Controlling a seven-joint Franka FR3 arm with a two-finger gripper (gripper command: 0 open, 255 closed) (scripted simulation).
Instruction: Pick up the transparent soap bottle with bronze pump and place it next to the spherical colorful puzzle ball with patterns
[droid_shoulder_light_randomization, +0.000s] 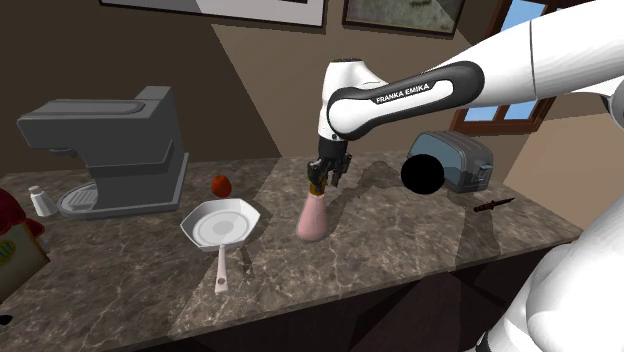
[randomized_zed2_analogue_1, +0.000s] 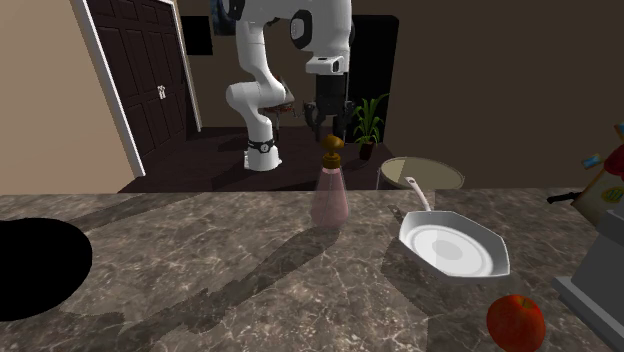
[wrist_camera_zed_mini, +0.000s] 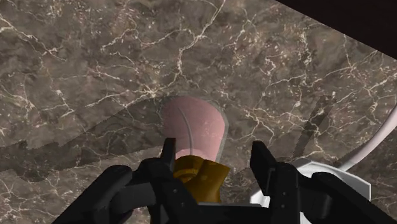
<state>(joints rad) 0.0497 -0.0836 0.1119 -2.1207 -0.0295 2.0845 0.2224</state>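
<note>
- Gripper hangs open over the bottle. Its fingers straddle the bronze pump without clasping it, so nothing is held yet.
- Bottle position: it stands upright on the marble counter, between the pan and the ball. The ball renders as a plain black sphere in front of the toaster.
- Off-centre risk: from the wrist I see the pump close against one finger, with a clear gap to the other. If I close like this, I judge the near finger pushes first. That could tip or slide the bottle before the far finger arrives.
- Grip-height risk: the pump is a narrow, knobbly head on top of a tall pink body. A pinch on the head alone may let the bottle swing or slip out on the lift. I'd rather go lower, to the neck.
- Descent risk: coming down further with this offset could land a fingertip on the pump and knock the bottle toward the pan.
- Carry risk: the path to the ball runs toward the toaster and a knife. A swinging bottle could clip the ball, and a sphere would roll off its spot.
- Placement risk: letting go with the base not flat on the counter would topple it, given how tall it is.
</note>
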